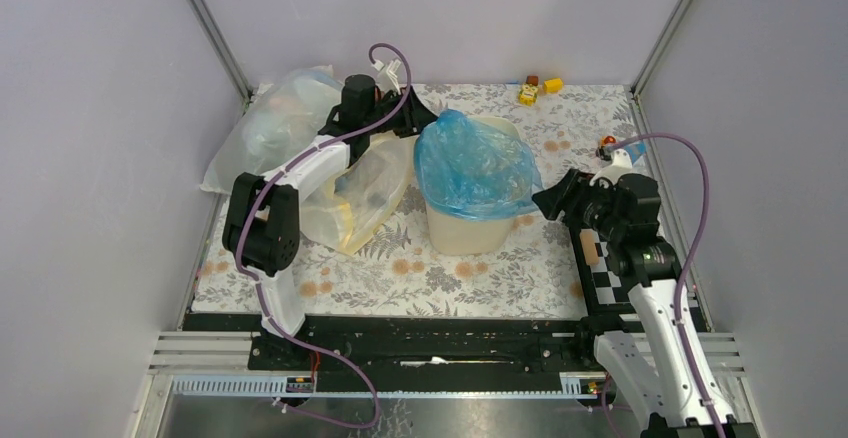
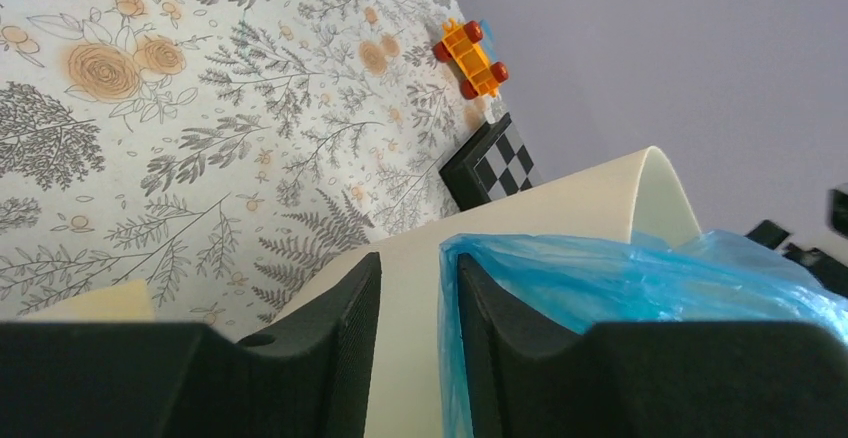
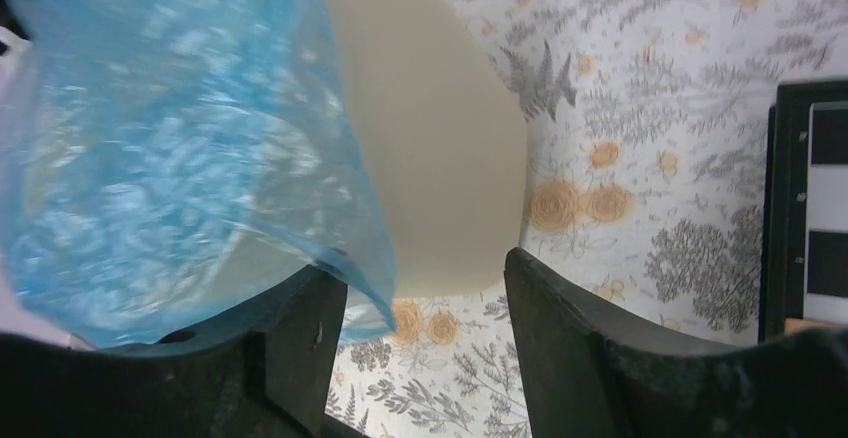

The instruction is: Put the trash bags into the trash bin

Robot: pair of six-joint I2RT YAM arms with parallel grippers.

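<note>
Hem of the trash bags (image 3: 170,138) hangs beside one finger (image 3: 300,348) of the wide-open right end effector (image 3: 420,273).

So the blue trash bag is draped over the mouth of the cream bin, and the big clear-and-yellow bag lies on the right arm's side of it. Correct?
Not quite. The blue trash bag does sit over the mouth of the cream bin, but the big clear-and-yellow bag lies on the side of the left arm, not the right. The top external view shows this.
</note>
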